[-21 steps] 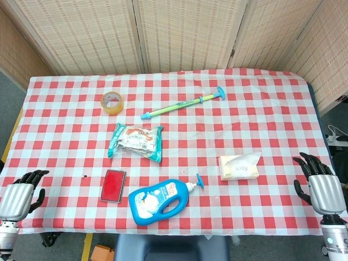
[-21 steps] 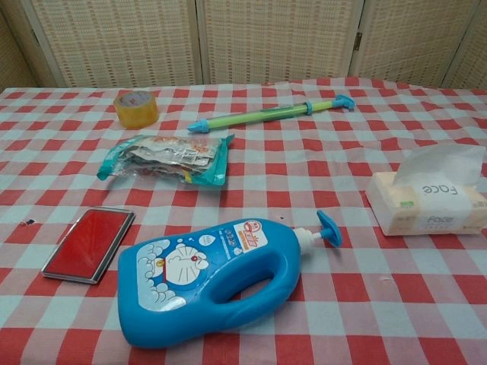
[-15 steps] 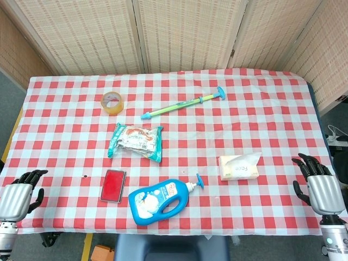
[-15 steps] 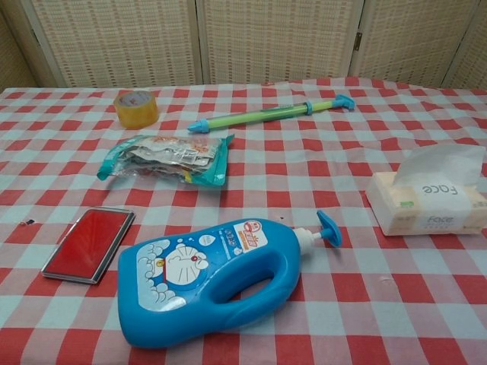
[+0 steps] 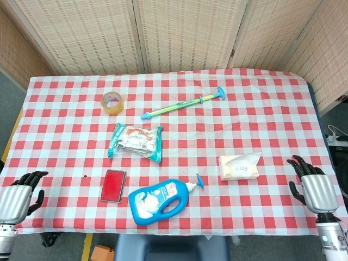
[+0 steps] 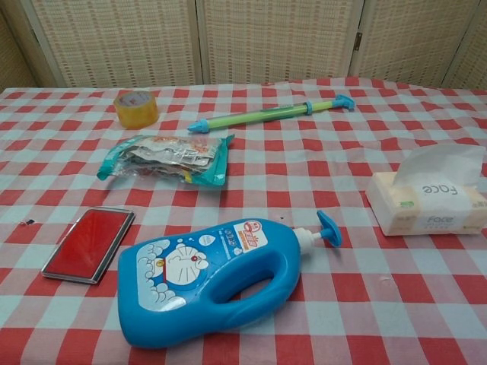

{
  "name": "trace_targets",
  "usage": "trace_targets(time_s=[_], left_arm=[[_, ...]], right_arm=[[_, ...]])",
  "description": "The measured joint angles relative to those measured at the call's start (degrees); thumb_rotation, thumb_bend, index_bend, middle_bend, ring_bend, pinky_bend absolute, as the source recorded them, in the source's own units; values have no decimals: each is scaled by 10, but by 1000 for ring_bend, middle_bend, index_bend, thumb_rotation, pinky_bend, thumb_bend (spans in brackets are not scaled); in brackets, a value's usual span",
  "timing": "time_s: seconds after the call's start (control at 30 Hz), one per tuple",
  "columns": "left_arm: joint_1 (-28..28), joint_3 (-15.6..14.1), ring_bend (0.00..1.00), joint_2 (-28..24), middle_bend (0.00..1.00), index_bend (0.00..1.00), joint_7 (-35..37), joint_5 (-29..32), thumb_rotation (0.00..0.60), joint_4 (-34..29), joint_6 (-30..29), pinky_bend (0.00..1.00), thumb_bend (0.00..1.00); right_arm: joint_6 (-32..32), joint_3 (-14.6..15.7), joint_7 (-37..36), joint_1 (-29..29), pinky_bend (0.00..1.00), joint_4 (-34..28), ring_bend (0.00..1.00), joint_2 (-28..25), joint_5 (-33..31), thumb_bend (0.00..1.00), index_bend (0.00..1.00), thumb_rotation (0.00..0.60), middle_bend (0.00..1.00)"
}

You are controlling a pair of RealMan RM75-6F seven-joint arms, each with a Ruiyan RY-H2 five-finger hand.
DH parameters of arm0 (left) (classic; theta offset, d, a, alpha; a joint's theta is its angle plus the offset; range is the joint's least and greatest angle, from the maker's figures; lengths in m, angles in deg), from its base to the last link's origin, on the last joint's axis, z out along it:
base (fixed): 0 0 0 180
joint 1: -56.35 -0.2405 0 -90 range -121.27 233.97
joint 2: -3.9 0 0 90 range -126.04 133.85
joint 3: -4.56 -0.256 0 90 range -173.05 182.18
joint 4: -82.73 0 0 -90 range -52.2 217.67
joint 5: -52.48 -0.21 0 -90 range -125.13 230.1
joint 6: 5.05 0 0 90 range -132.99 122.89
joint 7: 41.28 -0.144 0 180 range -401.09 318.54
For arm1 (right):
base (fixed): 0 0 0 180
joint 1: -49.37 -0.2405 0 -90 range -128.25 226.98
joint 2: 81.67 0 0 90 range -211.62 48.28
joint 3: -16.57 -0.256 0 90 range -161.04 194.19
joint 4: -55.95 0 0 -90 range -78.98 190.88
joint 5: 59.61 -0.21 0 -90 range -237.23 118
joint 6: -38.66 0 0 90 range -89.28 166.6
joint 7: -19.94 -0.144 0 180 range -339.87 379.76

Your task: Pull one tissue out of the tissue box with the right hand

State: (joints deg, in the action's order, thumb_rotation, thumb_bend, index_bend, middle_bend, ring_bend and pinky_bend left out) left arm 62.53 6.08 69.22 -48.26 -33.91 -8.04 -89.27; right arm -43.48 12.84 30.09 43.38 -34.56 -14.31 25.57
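Starting at the left, the left hand [image 5: 15,197] hovers over the near-left corner of the table [image 5: 283,103], fingers curled loosely inward and holding nothing. It is a long way from anything that matters here. Moving right across the checked cloth, a red flat case [image 5: 113,185] and a blue detergent bottle [image 5: 159,202] lie near the front edge, both clear of the task.

Further right sits the tissue box [image 5: 238,168], lying with its long axis running left to right across the table. One tissue [image 6: 445,163] stands up out of its top, leaning toward the right end of the box.

At the far right, the right hand [image 5: 313,188] hovers just inside the table's right edge, palm down, fingers apart and slightly bent, gripping nothing. The box lies to its left and a little farther from the robot, and no object stands between them. This hand is much the nearer of the two, so a leftward reach should bring its fingers to the raised tissue.
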Motion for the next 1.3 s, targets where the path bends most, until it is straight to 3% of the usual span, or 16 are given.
trace_targets(time_s=[0.33, 0.57, 0.93, 1.3], left_arm=[[-1, 0, 235, -3, 262, 253, 9, 2, 600, 0, 2, 469, 562], [-1, 0, 235, -3, 263, 253, 9, 0, 600, -1, 2, 469, 562], [-1, 0, 235, -3, 263, 253, 13, -1, 600, 0, 1, 469, 562], [0, 0, 243, -4, 263, 255, 16, 0, 600, 0, 3, 470, 562]], right_arm=[[76, -33, 1, -68, 681, 52, 611, 60, -31, 366, 215, 600, 223], [110, -46, 9, -98, 698, 78, 622, 90, -50, 365, 229, 600, 309], [154, -61, 27, -139, 721, 112, 647, 122, -86, 365, 258, 600, 342], [188, -57, 38, -170, 758, 140, 698, 153, -100, 365, 403, 600, 427]])
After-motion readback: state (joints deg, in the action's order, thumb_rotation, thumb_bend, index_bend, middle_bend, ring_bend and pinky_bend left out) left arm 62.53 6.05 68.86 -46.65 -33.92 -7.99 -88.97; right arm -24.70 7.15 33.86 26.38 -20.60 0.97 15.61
